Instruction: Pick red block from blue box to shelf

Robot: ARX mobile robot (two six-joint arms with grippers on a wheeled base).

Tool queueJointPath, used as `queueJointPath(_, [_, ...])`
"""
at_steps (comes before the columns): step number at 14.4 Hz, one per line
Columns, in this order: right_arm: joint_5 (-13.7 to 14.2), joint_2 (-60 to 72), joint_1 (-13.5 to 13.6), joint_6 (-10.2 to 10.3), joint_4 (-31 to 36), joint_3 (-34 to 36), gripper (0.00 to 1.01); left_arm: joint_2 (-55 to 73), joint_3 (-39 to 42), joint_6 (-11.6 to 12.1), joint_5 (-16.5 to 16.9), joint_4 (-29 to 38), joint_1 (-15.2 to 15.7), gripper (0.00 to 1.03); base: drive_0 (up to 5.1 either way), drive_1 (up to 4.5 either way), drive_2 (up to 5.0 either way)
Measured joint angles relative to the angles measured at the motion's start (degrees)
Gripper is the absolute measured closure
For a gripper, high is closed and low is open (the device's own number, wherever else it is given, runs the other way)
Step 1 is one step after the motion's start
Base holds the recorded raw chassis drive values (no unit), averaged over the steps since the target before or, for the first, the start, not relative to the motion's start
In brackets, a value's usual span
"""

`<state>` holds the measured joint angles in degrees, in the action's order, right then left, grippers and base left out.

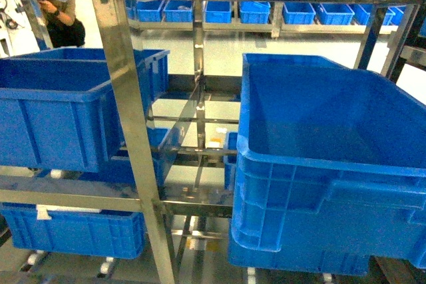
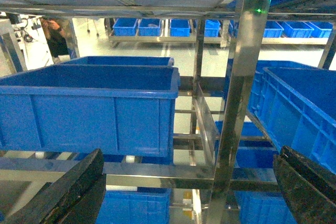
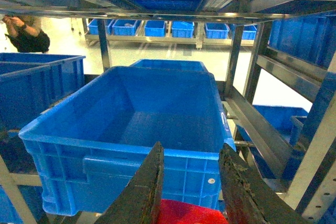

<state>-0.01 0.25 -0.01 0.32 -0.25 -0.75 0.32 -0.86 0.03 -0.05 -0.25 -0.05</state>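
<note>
Right end effector [image 3: 190,182] grasps red block [image 3: 184,214]; left end effector [image 2: 189,187] released. Advise clearing the crate [image 3: 131,129] rim, then lowering onto the shelf [image 1: 120,98].

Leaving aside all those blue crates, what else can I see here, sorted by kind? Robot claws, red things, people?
Grippers: 2, the left gripper with its fingers wide apart, and the right gripper
Red block: 1, between the right gripper's fingers
People: 1, a person standing in the far background
Total: 4
</note>
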Motion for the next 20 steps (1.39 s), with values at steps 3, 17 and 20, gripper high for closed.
queueJointPath(3, [8.4,6.1,4.3,-3.2,-8.4,-3.2,0.74,0.0,0.0,0.0,0.0,0.0,0.0,0.05,0.0,0.00,0.0])
queueJointPath(17, [10.9,96.6,12.2,-6.4,43.4,-38.2,0.25,0.0,0.0,0.0,0.0,0.0,0.0,0.05,0.0,0.00,0.0])
queueJointPath(20, [9.8,75.0,11.6,-4.9,43.7,-21.4,0.02,0.0,0.0,0.0,0.0,0.0,0.0,0.05,0.0,0.00,0.0])
